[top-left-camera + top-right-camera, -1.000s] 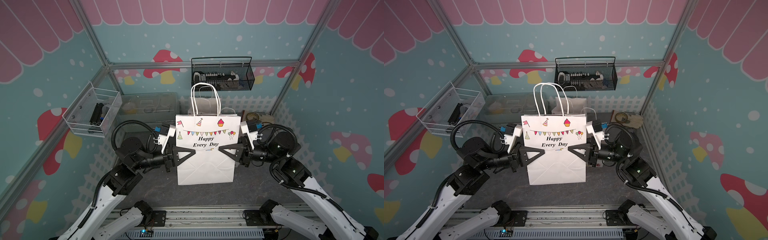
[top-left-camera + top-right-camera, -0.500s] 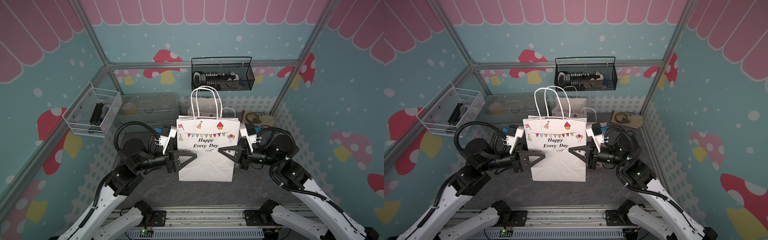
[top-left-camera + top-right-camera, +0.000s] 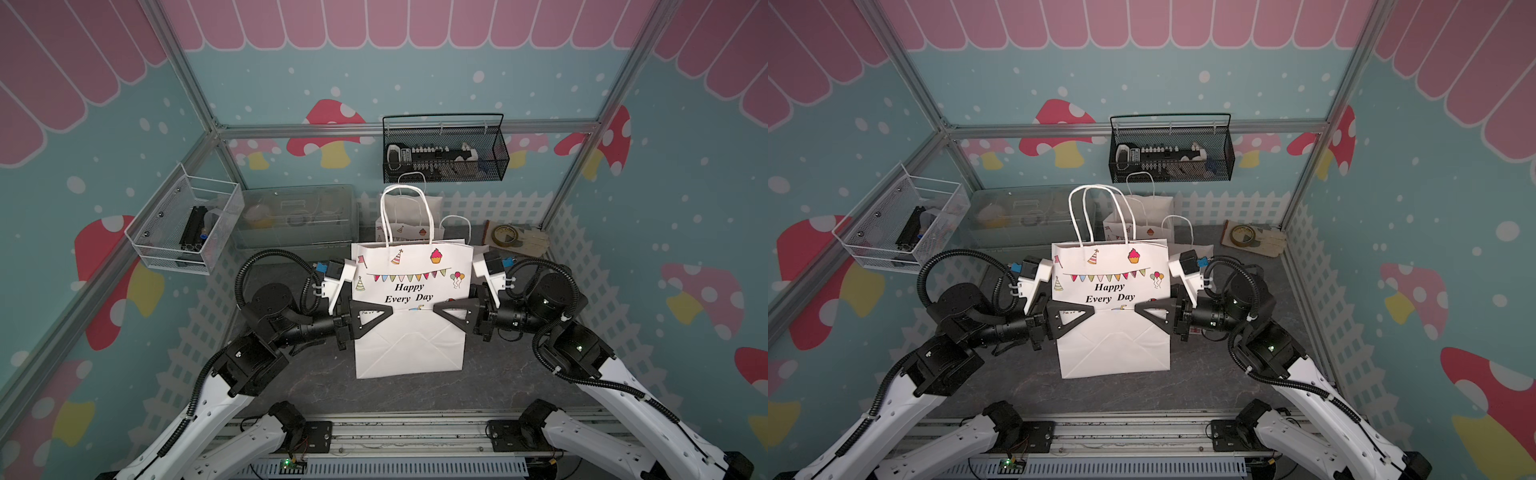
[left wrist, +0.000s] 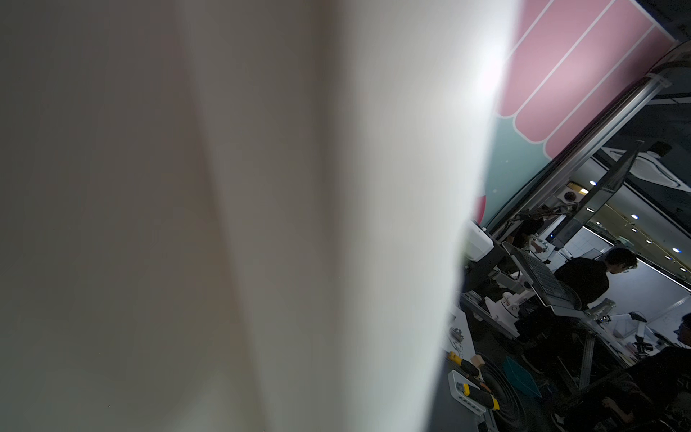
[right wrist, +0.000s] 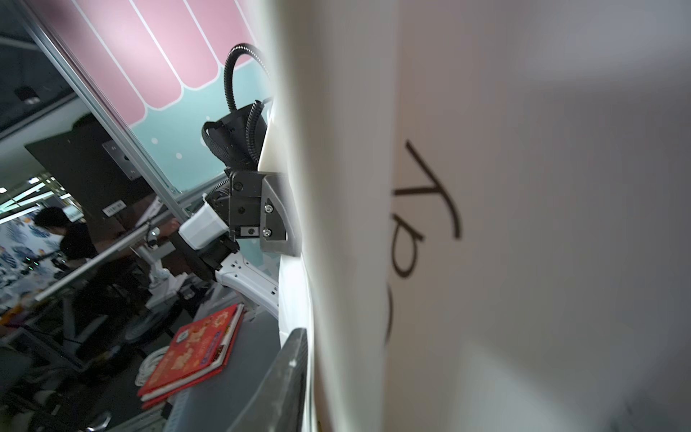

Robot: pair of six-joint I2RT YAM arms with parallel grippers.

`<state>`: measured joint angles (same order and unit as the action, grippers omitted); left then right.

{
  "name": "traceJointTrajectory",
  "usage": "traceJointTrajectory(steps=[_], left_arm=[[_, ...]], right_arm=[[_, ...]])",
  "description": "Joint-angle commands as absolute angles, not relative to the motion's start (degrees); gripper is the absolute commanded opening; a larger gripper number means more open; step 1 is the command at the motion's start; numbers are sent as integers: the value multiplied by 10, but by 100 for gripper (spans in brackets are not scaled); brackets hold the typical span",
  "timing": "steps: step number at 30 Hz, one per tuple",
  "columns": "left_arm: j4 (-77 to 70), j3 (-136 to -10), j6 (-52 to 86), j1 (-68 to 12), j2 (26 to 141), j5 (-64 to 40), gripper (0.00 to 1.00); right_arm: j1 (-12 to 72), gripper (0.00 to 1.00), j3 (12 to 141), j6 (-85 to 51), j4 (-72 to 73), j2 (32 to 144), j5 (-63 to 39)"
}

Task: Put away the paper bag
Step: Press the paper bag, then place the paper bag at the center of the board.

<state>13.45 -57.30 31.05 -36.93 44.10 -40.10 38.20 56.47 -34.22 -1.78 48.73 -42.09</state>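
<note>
Though still upright, paper bag [image 3: 409, 345] lower.

The paper bag [image 3: 409, 345] is white, printed with multicoloured bunting, striped party hats, a pink cupcake, balloons and black lettering. The walls [image 3: 415, 83] are teal with white dots, red-and-yellow mushrooms and pink scallops; the floor [image 3: 498, 382] is dark grey, marbled.

Even, soft light; the paper bag [image 4: 261, 224] blurs both wrist views.

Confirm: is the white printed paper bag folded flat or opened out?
Folded flat: white printed paper bag shows its base flap creased up against the front face.
</note>
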Motion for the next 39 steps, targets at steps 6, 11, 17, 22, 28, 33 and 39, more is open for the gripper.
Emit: traceJointTrajectory(steps=[6, 11, 17, 22, 28, 33, 39], left_arm=[[171, -575, 295, -372, 427, -361, 17], [308, -616, 226, -372, 419, -241, 62], [360, -622, 198, -372, 398, -147, 69], [394, -634, 181, -372, 358, -43, 72], [410, -611, 167, -372, 290, 151, 70], [371, -553, 168, -372, 227, 212, 71], [360, -505, 165, -372, 179, 252, 71]], right_arm=[[396, 3, 566, -336, -36, 480, -400], [397, 0, 593, -316, -106, 484, -359], [406, 0, 588, -329, -111, 493, -343], [416, 0, 602, -323, -135, 516, -305], [451, 0, 636, -317, -139, 570, -271], [501, 0, 700, -295, -173, 644, -222], [538, 0, 766, -291, -192, 735, -167]])
